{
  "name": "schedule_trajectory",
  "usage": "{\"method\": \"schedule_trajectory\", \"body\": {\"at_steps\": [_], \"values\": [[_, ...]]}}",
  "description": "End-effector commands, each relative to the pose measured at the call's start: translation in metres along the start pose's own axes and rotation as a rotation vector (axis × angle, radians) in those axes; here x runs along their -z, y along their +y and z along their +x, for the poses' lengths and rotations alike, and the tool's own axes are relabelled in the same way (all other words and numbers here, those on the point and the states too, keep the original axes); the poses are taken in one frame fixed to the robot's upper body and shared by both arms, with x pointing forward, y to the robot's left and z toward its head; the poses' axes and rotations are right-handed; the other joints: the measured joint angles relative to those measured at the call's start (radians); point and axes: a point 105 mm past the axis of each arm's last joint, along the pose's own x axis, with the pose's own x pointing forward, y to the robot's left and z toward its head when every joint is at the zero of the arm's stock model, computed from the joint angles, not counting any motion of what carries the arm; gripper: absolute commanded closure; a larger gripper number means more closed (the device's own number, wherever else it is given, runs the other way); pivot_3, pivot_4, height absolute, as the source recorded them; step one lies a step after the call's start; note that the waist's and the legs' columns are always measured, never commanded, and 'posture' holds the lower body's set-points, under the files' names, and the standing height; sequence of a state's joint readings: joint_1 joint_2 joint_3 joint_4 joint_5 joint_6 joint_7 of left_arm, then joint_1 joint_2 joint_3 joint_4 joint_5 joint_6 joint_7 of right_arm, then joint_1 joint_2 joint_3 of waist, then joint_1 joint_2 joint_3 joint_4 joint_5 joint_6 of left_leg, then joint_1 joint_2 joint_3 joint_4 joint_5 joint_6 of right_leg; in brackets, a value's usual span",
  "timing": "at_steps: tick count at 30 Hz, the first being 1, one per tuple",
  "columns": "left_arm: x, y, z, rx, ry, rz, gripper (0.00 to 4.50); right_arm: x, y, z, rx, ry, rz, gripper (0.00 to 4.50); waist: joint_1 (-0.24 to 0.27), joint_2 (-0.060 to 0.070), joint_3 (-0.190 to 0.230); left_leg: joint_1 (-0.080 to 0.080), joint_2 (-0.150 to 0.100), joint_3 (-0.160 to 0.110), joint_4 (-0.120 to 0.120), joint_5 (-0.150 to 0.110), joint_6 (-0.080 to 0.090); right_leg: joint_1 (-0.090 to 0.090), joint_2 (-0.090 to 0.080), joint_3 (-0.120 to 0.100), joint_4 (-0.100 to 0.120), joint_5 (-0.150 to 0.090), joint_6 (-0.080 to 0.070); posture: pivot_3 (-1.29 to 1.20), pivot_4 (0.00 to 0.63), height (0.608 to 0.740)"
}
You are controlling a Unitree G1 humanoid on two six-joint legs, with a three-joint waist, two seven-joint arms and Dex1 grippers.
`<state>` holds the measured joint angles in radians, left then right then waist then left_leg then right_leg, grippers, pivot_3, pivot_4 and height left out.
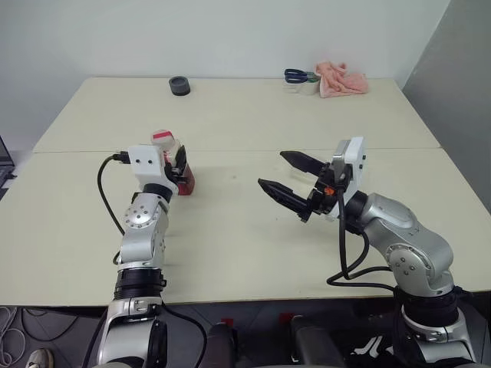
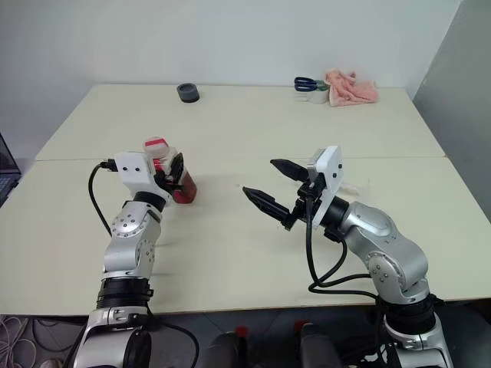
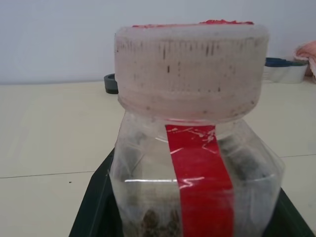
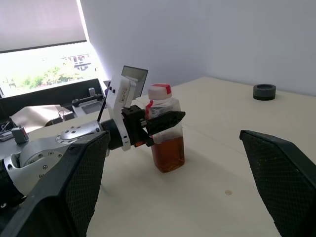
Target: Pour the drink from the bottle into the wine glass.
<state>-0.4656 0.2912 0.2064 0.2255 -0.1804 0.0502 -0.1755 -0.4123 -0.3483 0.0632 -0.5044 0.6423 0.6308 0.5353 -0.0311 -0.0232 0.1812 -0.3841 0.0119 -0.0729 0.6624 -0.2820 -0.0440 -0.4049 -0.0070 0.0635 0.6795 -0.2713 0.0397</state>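
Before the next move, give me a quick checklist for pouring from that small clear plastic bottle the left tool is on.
1. Left tool shut on the small clear squarish plastic bottle with a red label strip: ok.
2. Bottle upright on the beige table: ok.
3. White ribbed cap removed: not ok, it is on.
4. Right tool open and holding nothing: ok.
5. Reddish-brown drink inside, none spilled: ok.
6. Wine glass placed for pouring: not ok, cannot tell if one is on the table.

Clear plastic bottle (glossy).
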Motion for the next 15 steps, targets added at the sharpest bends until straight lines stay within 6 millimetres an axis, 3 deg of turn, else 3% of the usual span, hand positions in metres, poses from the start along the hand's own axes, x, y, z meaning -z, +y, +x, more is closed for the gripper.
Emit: {"method": "schedule_trajectory", "body": {"at_steps": [1,4,7,10,15], "values": [[-0.012,-0.007,-0.001,0.033,-0.031,0.019,2.78,-0.011,-0.004,0.004,0.041,-0.03,-0.086,0.0,0.0,0.0,0.0,0.0,0.0,0.0,0.0,0.0,0.0,0.0,0.0,0.0,0.0,0.0,0.0,0.0,0.15,0.74],[-0.026,-0.03,0.004,0.148,-0.051,0.022,2.78,-0.017,-0.011,0.014,0.067,-0.045,-0.105,0.0,0.0,0.0,0.0,0.0,0.0,0.0,0.0,0.0,0.0,0.0,0.0,0.0,0.0,0.0,0.0,0.0,0.15,0.74],[-0.047,-0.075,0.005,0.389,-0.083,0.023,2.78,-0.025,-0.014,0.031,0.053,-0.061,-0.114,0.0,0.0,0.0,0.0,0.0,-0.001,0.001,0.0,0.002,-0.003,0.0,0.0,-0.002,0.001,0.0,0.0,0.0,0.15,0.74],[-0.062,-0.113,-0.006,0.626,-0.1,0.015,2.78,-0.025,-0.015,0.043,0.031,-0.052,-0.112,0.0,0.002,0.0,0.0,-0.002,0.0,-0.001,0.0,0.003,-0.005,0.0,0.0,-0.005,0.0,0.0,0.0,0.0,0.15,0.74],[-0.068,-0.142,-0.022,0.824,-0.107,0.057,2.78,-0.024,-0.015,0.051,0.019,-0.051,-0.076,0.0,-0.004,0.0,0.0,-0.003,0.0,0.0,-0.001,0.003,-0.005,-0.001,0.0,-0.003,0.0,0.0,-0.001,0.0,0.15,0.74]]}}
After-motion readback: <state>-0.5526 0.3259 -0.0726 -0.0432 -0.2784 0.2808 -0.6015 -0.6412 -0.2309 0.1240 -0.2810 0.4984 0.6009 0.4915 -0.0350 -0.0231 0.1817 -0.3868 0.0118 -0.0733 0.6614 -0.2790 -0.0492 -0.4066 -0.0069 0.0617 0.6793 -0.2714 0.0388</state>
